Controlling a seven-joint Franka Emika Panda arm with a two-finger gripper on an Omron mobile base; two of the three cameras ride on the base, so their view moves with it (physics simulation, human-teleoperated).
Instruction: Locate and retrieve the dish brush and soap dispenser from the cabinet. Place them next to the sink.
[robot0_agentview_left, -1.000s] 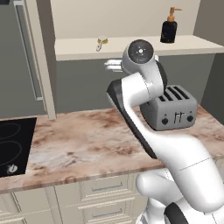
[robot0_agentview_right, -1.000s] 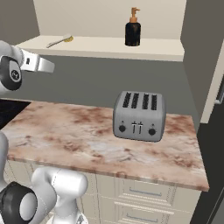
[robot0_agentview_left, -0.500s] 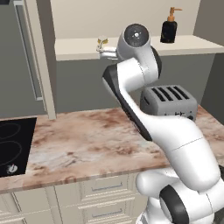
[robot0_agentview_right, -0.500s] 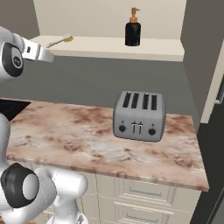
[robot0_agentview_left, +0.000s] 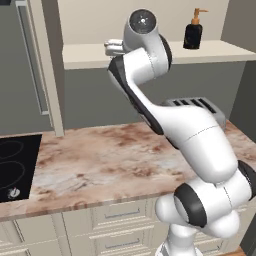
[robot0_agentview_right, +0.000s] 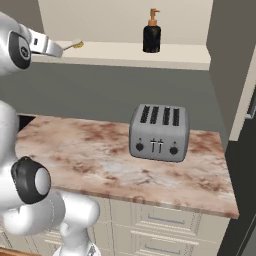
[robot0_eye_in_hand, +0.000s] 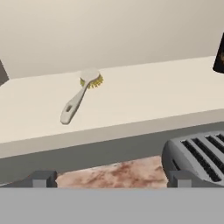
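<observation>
In the left base view a black cooktop (robot0_agentview_left: 15, 167) is seen at far left, set into the marble counter (robot0_agentview_left: 100, 165). Above it the cabinet (robot0_agentview_left: 35, 65) is seen w/ its slim bar handle, and the pale shelf (robot0_agentview_left: 85, 54) is carried beside it. The arm is raised to shelf height; the hand is pointed at the shelf's left part. The gripper (robot0_eye_in_hand: 111, 178) is seen in the hand view w/ tips spread wide apart, nothing held betw. them.

The dish brush (robot0_eye_in_hand: 79, 95) is laid flat on the shelf, ahead of the gripper and left of centre in the hand view, head w/ yellowish bristles toward the back wall, handle pointed toward the front edge. It isn't touched by the fingers. In the right base view the dish brush (robot0_agentview_right: 74, 45) is seen just past the hand's end, at the shelf's left.

Further right the soap dispenser (robot0_agentview_right: 151, 33) is stood upright on the same shelf, well apart from the brush, pump top up. Below it, on the counter, a grey four-slot toaster (robot0_agentview_right: 159, 132) is placed, near the right end. Cream drawer fronts (robot0_agentview_right: 165, 227) are seen under the counter.
</observation>
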